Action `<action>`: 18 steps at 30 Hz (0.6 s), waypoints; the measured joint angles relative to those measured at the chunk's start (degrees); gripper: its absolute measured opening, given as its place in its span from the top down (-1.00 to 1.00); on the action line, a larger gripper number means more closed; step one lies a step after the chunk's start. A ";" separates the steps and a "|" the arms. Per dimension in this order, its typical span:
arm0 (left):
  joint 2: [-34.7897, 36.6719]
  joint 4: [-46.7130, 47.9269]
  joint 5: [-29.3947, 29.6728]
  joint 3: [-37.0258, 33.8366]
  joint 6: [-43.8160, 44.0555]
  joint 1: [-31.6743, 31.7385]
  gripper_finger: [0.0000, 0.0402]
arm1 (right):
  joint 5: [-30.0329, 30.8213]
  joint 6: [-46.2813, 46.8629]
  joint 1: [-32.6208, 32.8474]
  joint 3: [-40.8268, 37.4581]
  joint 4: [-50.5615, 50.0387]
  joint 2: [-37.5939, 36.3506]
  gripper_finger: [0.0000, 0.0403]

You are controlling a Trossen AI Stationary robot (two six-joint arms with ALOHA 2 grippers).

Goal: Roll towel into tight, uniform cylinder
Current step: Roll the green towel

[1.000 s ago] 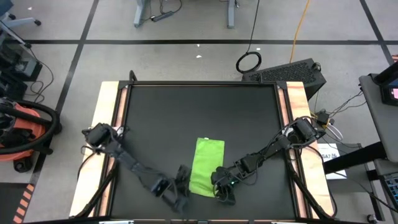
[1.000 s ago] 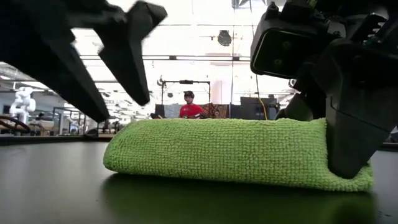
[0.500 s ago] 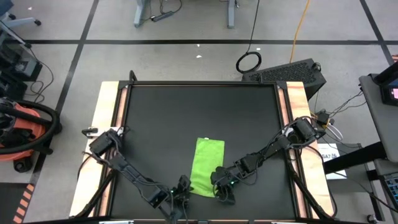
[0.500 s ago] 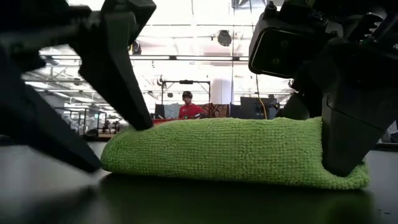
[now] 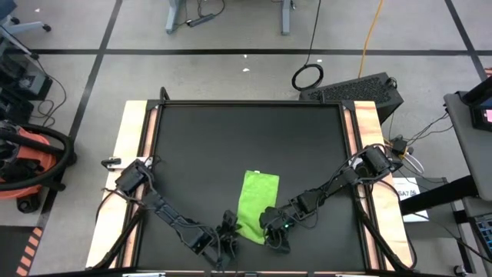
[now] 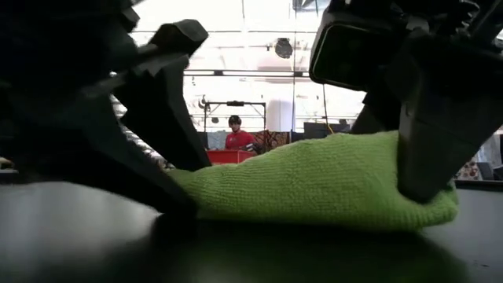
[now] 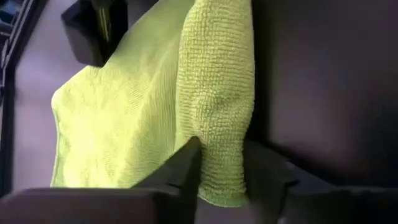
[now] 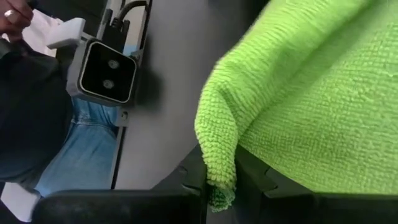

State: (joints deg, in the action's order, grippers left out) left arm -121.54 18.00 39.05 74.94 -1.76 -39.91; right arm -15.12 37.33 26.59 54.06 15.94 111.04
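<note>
A: Left gripper (image 5: 226,231) has slid in since a second ago, jaws narrowing onto the towel (image 5: 256,204), and that corner is lifting.

B: Gripping now?

A: Yes, wrist view is showing the folded edge sitting between its fingers (image 7: 186,168). Right gripper (image 5: 274,231) is pinching the other near corner, jaws narrow on cloth.

B: Towel location?

A: It's lying on the black mat (image 5: 200,146), near front edge, between both grippers, near end bunching up.
</note>
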 joint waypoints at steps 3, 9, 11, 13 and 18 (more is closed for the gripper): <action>-0.02 0.20 -1.15 0.00 -0.14 0.67 0.70 | -0.04 0.05 -0.02 0.00 -0.04 0.00 0.80; -0.04 0.10 -4.12 0.15 -1.69 1.49 0.93 | -0.24 -2.86 0.11 0.00 -0.31 -0.62 0.66; 0.05 0.25 -5.44 0.32 -1.82 1.83 0.94 | -0.19 -4.10 0.28 0.00 -0.46 -1.85 0.54; 0.65 0.42 -7.17 0.28 -1.95 2.26 0.95 | -0.16 -5.88 0.41 0.00 -1.04 -3.47 0.39; 3.08 1.13 -16.47 0.22 -0.19 4.88 0.95 | 3.78 -10.73 1.79 0.02 -6.43 -8.80 0.00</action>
State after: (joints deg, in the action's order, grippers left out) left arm -118.46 19.13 22.58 75.16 -1.95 -35.03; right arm -11.34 26.60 28.38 54.08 9.51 102.24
